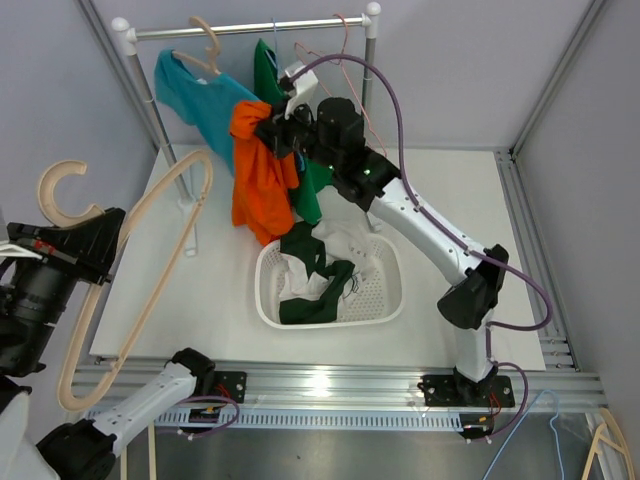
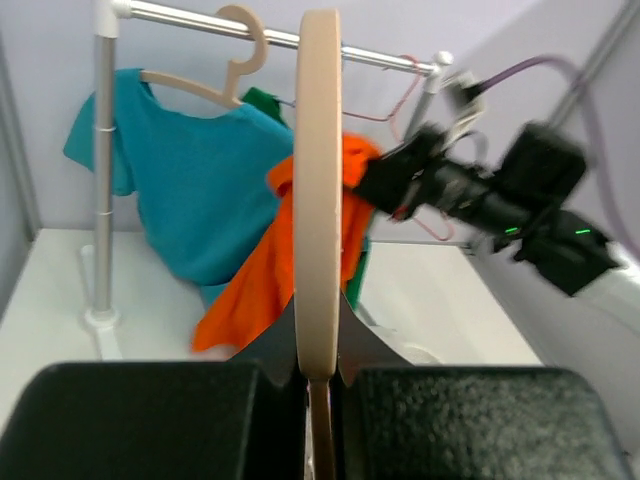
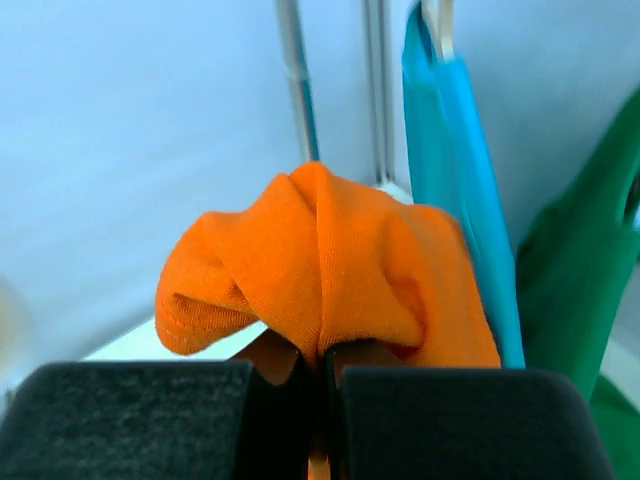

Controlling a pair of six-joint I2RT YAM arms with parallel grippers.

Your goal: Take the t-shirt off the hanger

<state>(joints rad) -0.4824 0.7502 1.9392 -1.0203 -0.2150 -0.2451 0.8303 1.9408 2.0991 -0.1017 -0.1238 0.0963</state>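
My left gripper (image 1: 97,238) is at the table's left edge, shut on a bare wooden hanger (image 1: 150,250). In the left wrist view that hanger (image 2: 318,200) stands edge-on, pinched between the jaws of the left gripper (image 2: 320,378). An orange t-shirt (image 1: 262,185) hangs in the air below the rack, bunched at its top in my right gripper (image 1: 270,128), apart from the wooden hanger. In the right wrist view the orange t-shirt (image 3: 320,260) is folded into the shut jaws of the right gripper (image 3: 322,365).
A clothes rack rail (image 1: 250,28) spans the back. It carries a teal t-shirt (image 1: 200,100) on a wooden hanger, a green shirt (image 1: 265,65) and bare wire hangers (image 1: 345,50). A white basket (image 1: 265,300) holding white and dark green clothes sits below the orange shirt.
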